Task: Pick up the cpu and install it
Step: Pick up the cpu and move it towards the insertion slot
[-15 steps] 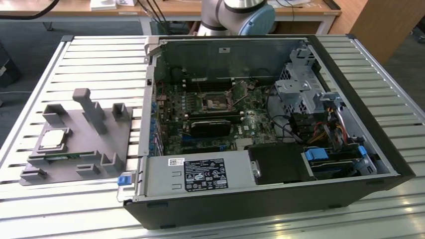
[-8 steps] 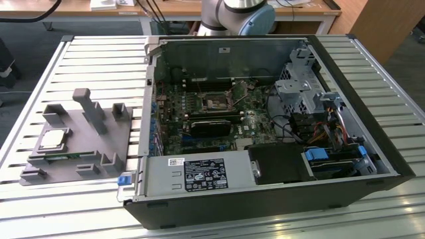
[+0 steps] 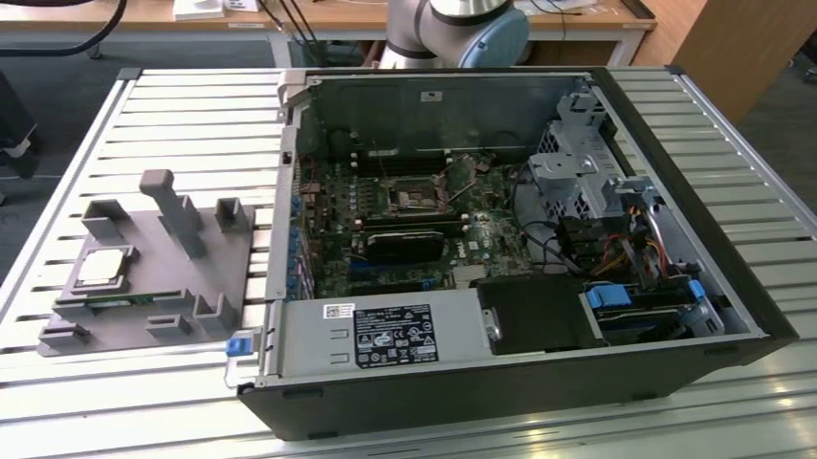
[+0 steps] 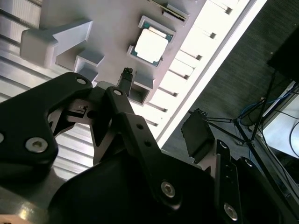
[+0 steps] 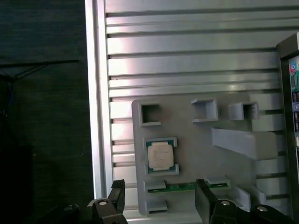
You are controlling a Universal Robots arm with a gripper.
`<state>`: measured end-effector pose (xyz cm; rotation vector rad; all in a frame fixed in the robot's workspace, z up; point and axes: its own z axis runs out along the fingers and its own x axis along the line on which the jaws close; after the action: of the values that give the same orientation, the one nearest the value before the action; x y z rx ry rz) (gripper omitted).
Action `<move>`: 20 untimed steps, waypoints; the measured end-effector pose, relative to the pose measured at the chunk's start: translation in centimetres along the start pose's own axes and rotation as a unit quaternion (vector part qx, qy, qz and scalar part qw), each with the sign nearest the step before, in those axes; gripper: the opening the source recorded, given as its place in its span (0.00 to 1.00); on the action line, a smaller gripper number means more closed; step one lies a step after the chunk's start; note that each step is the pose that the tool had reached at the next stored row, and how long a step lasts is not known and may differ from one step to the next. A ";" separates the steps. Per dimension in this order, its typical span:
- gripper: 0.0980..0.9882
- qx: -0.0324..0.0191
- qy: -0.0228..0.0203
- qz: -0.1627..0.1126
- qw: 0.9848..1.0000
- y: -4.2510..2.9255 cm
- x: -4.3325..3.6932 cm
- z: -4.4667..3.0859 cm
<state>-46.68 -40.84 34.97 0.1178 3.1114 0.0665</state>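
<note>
Fingers (image 5: 117, 196) are shown spread wide apart in the first wrist view, with nothing held between them. Beyond the fingertips, roughly in line with the gap between them, the cpu (image 5: 160, 155) is seen lying flat in a shallow square recess of the grey holder (image 5: 196, 144), clearly apart from both fingers. A narrow green memory stick (image 5: 187, 187) is seated in the same holder, nearer to the fingers than the cpu. The holder is set on the slatted metal counter (image 5: 187, 60). Off to one side of the fingers, well apart from the cpu, the open computer case (image 3: 511, 402) is laid on the counter with its motherboard socket (image 3: 419, 199) exposed. The task is judged to be at its very beginning: the cpu has not been grasped or lifted, so both the pick-up and the installation into the socket are left to be done.
</note>
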 end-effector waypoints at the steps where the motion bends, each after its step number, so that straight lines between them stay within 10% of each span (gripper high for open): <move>1: 0.68 0.000 0.000 0.000 1.000 -0.01 0.00 0.19; 14: 0.68 0.000 0.000 0.000 1.000 -0.07 0.04 1.69; 20: 0.83 0.000 0.000 0.000 1.000 -0.12 0.07 2.61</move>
<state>-46.68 -40.85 32.36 0.1179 3.1114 0.0660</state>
